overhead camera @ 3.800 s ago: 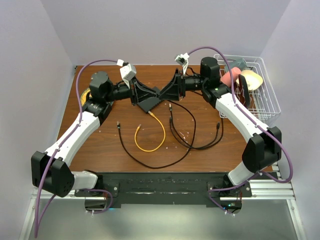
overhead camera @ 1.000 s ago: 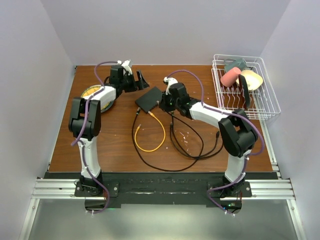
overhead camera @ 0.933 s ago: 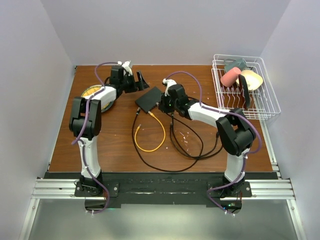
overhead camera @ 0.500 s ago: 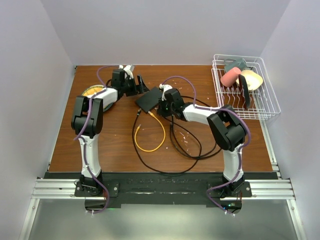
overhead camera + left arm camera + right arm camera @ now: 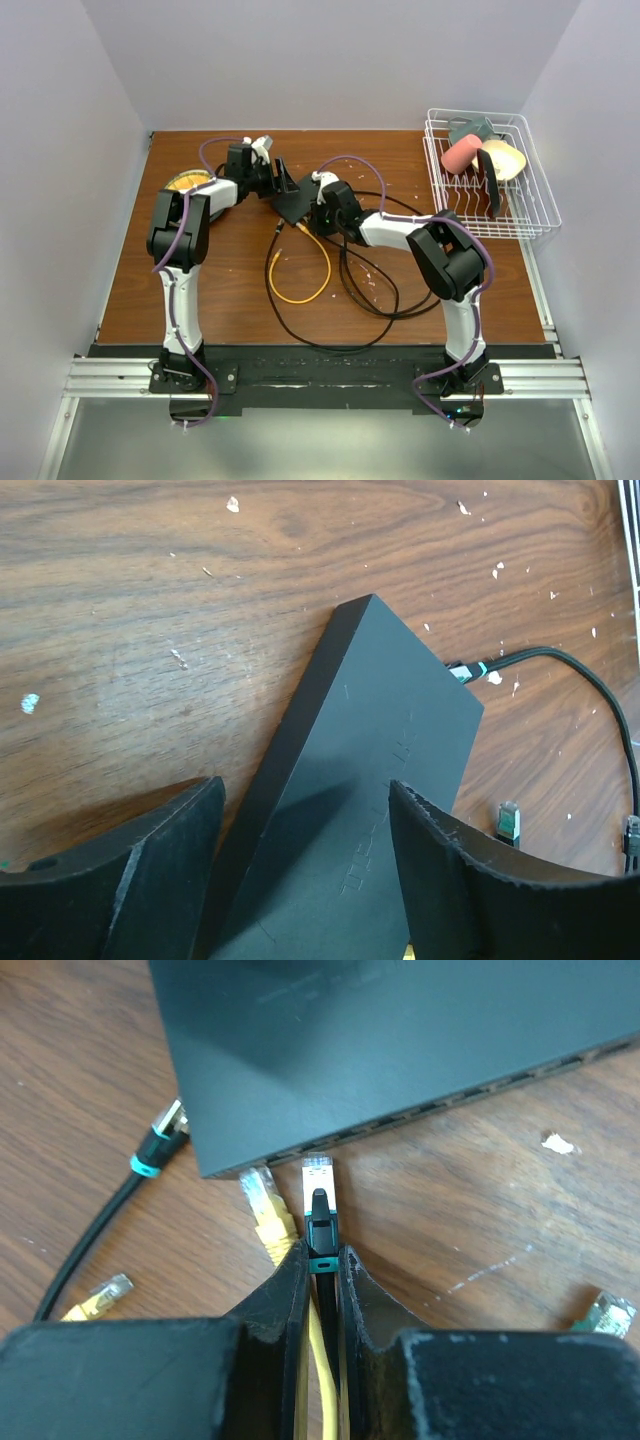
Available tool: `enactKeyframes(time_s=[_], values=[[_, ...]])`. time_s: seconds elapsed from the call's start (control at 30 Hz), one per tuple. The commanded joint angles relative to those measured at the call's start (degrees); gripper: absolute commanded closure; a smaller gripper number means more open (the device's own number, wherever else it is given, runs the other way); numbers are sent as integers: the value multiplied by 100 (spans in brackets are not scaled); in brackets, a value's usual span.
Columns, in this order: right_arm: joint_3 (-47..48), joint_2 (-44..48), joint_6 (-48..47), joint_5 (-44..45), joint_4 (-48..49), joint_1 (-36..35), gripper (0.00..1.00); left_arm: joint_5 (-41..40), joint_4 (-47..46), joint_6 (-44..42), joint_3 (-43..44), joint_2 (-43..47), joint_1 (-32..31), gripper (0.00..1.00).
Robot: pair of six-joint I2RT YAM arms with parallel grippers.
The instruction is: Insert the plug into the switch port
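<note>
Low in the right wrist view, the right gripper (image 5: 320, 1255) has its jaws pinched tight on the plug (image 5: 318, 1210). The plug is small and black with a green band. I think it is light and hard, and its thin clip could snap. The best place to hold it is on the body just behind the tip, as it is held here.

The tip points up the frame, very near the switch port (image 5: 335, 1140) but not in it. A yellow plug (image 5: 262, 1198) lies just to its left.

Above is the dark box (image 5: 400, 1030). It looks smooth and light, so a push may slide it on the table (image 5: 150, 600).

Farther on, the left gripper (image 5: 305, 790) has wide jaws, one over the top of the box and one off its edge. I cannot tell if they touch it.
</note>
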State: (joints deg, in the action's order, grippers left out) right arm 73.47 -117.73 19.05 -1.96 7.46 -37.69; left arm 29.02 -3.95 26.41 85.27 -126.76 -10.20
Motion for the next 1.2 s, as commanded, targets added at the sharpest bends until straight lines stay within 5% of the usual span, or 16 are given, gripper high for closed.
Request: enactKeyframes(time_s=[0.0, 1.17], values=[[-35, 119, -42, 187, 493, -63, 100, 183, -133, -40, -11, -121, -9, 30], [-439, 119, -121, 749, 1310, -291, 100, 886, -54, -66, 59, -323, -9, 46]])
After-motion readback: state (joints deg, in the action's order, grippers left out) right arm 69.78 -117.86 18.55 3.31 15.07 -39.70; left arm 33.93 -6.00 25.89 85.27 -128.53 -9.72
